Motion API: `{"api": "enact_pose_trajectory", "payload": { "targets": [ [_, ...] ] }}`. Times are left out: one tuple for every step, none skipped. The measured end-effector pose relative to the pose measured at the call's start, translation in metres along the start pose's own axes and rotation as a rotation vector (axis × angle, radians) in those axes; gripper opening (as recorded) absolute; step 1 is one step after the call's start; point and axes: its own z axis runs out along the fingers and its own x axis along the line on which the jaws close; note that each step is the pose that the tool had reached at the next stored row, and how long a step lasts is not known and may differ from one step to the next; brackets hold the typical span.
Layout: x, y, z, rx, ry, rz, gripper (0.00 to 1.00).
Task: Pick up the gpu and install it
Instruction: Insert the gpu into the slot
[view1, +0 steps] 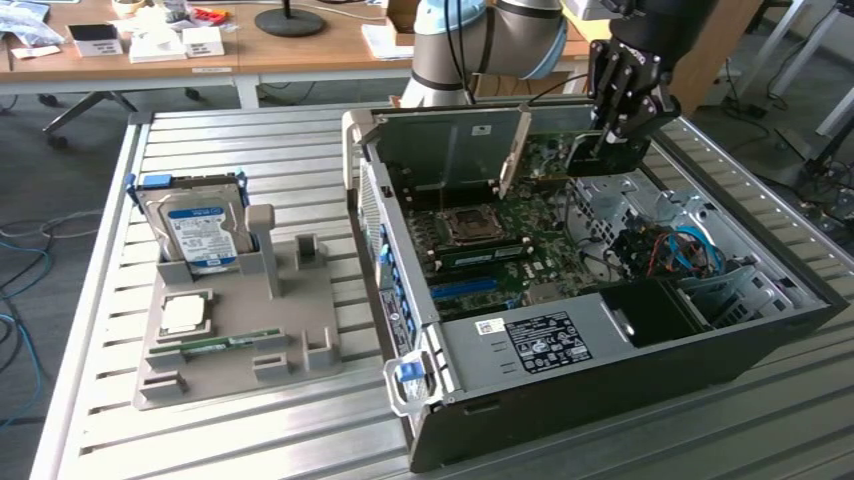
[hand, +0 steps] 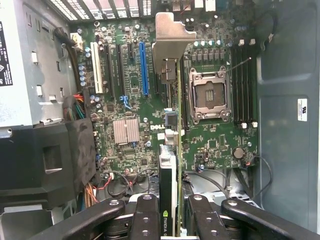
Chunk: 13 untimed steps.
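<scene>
My gripper (view1: 618, 133) hangs over the back part of the open computer case (view1: 641, 385), shut on the gpu (view1: 603, 156). The gpu is a thin green card with a dark cooler, and its silvery metal bracket (view1: 513, 150) points toward the case's rear wall. In the wrist view the gpu (hand: 169, 165) shows edge-on between the black fingers (hand: 146, 215), with its bracket (hand: 172, 37) at the far end. It hovers above the motherboard (hand: 130, 100), close to the blue expansion slot (hand: 144, 67) and beside the bare CPU socket (hand: 210, 95).
A grey holder tray (view1: 234, 360) lies on the slatted table at the exterior view's left. It carries an upright blue-labelled hard drive (view1: 200, 232), a CPU (view1: 183, 315) and a RAM stick (view1: 214, 345). Cables (view1: 681, 250) and the power supply (view1: 534, 340) crowd the case.
</scene>
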Motion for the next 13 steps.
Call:
{"api": "enact_pose_trajectory", "payload": {
  "targets": [
    [0.0000,0.0001,0.0000,0.0000,-0.0001,0.000,0.27],
    [0.0000,0.0001,0.0000,0.0000,-0.0001,0.000,0.27],
    [0.0000,0.0001,0.0000,0.0001,-0.0001,0.000,0.27],
    [0.0000,0.0001,0.0000,0.0000,-0.0001,0.000,0.27],
    [0.0000,0.0001,0.0000,0.0001,-0.0001,0.000,0.27],
    [0.0000,0.0001,0.0000,0.0000,0.0000,0.000,0.27],
    [0.0000,0.0001,0.0000,0.0000,-0.0001,0.000,0.27],
    [0.0000,0.0003,0.0000,0.0000,0.0000,0.000,0.27],
    [0.0001,0.0007,0.0000,0.0001,0.0000,0.000,0.27],
    [0.0001,0.0011,0.0000,0.0001,-0.0001,0.000,0.27],
    [0.0002,0.0016,0.0000,0.0001,-0.0001,0.000,0.27],
    [0.0003,0.0023,-0.0001,0.0000,0.0000,0.000,0.27],
    [0.0003,0.0029,-0.0001,0.0000,0.0000,0.000,0.27]
  ]
}}
